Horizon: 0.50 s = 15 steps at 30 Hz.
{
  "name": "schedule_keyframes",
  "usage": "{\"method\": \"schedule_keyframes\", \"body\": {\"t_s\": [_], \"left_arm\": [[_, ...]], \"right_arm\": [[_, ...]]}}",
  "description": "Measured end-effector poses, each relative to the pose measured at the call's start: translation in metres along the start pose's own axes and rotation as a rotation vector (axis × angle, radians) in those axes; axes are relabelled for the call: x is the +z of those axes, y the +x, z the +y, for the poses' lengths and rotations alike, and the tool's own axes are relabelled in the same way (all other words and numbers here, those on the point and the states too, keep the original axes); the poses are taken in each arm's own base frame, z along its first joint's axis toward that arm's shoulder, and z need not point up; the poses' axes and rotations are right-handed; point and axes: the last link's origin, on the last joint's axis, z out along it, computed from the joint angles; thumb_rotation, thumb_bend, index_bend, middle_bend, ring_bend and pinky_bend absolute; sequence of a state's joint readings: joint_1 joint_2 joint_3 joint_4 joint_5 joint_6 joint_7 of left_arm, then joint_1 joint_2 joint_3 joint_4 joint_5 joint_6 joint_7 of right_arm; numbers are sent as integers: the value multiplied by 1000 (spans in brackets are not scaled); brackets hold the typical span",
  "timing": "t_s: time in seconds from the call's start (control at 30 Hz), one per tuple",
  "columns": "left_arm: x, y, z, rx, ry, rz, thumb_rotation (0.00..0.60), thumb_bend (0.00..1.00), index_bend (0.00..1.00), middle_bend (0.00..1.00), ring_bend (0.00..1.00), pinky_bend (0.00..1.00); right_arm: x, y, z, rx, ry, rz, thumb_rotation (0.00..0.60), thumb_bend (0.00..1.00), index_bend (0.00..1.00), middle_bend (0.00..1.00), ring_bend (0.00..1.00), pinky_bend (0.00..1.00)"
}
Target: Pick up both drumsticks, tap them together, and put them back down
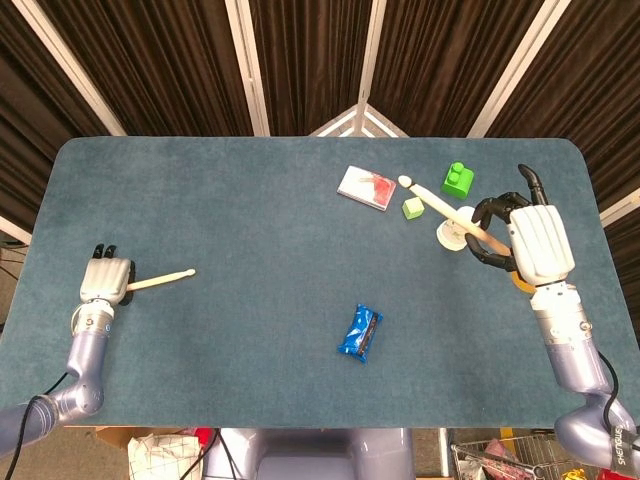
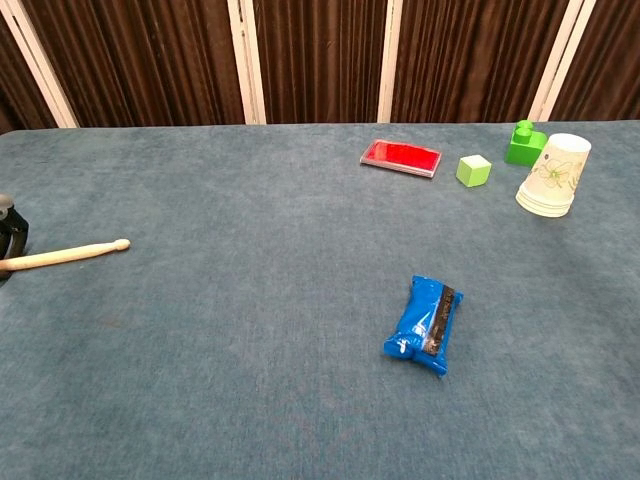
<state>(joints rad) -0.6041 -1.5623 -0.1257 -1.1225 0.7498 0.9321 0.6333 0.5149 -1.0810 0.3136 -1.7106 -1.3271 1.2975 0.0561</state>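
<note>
Two drumsticks are in play on the blue-grey table (image 1: 250, 220), and every place below is given against the blue snack packet (image 1: 361, 333) lying near the table's front middle; far to the left of the packet, close to the table's left edge, the left hand (image 1: 105, 282) sits low with its back upward and its forearm running down toward the front corner; its fingers are curled around the butt of the left drumstick (image 1: 163, 279), which points right and slightly toward the back with its rounded tip forward; in the chest view that stick's tip looks slightly higher than its gripped end, and whether it touches the cloth cannot be told; behind the packet and a little to its right lies a red and white card (image 1: 364, 186); further right of it is a small light-green cube (image 1: 411, 208), then a bright green block (image 1: 457, 180) further back; a paper cup (image 2: 553, 176) stands upside down to the packet's far right rear; beside that cup, the right hand (image 1: 525, 240) is raised with its pale back upward, dark fingers wrapped around the right drumstick (image 1: 440, 204); this stick slants up and leftward over the cup, its tip near the cube; the right forearm runs down toward the front right corner.
</note>
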Motion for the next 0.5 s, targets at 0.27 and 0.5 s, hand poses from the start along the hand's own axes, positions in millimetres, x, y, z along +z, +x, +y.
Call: {"method": "schedule_keyframes", "body": {"t_s": [0.27, 0.5], "left_arm": [[-1, 0, -1, 24, 12, -2, 600, 341, 552, 547, 97, 0], [-1, -2, 1, 67, 23, 6, 600, 351, 575, 567, 112, 0]], "right_arm": [[0, 0, 2, -9, -9, -5, 600, 465, 713, 648, 443, 39], [1, 4, 1, -12, -4, 5, 600, 466, 718, 654, 443, 39]]}}
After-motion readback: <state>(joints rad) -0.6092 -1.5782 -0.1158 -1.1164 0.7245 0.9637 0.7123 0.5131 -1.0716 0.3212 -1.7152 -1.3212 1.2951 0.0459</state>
